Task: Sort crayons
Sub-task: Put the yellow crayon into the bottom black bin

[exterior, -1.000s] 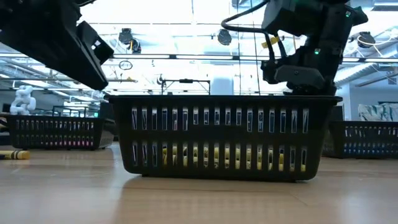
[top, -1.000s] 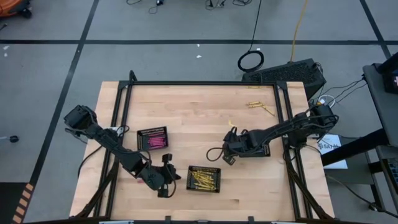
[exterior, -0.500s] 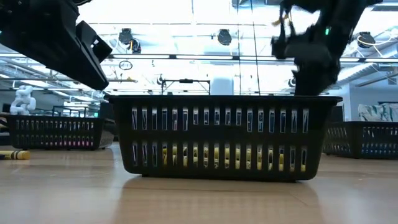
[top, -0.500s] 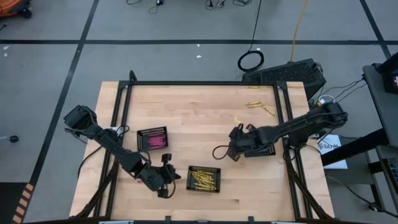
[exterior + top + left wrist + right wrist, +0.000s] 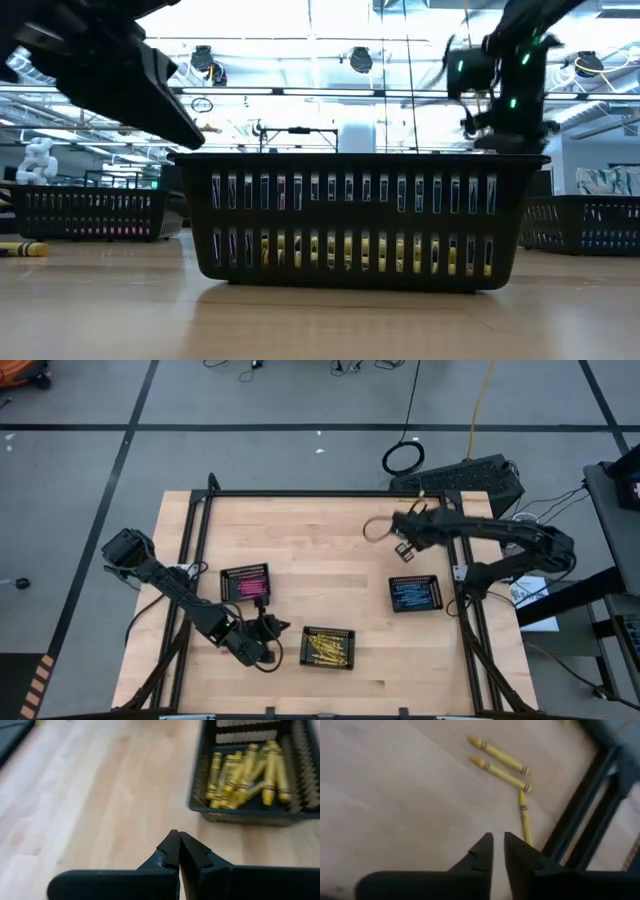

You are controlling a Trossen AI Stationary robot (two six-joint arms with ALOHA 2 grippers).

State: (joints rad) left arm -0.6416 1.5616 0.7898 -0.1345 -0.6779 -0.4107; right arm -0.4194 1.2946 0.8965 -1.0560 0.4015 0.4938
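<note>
Three loose yellow crayons (image 5: 501, 755) (image 5: 503, 773) (image 5: 524, 818) lie flat on the wood at the table's far right, beside the black table frame (image 5: 580, 815). My right gripper (image 5: 498, 840) hangs over the wood just short of them, fingers a narrow gap apart and empty; in the high view (image 5: 402, 538) its arm hides the crayons. My left gripper (image 5: 178, 839) (image 5: 278, 630) is shut and empty, just left of the black mesh tray of yellow crayons (image 5: 328, 648) (image 5: 250, 767).
A mesh tray of pink crayons (image 5: 246, 583) stands left of centre and one of blue crayons (image 5: 414, 593) at the right. The yellow tray (image 5: 360, 220) fills the low view. One yellow crayon (image 5: 20, 248) lies on the wood at that view's left.
My right gripper has risen from just left of the blue tray and swung toward the table's far edge and somewhat right, ending just short of the loose yellow crayons; the blue tray now shows uncovered. My left arm has shifted slightly by the yellow tray.
</note>
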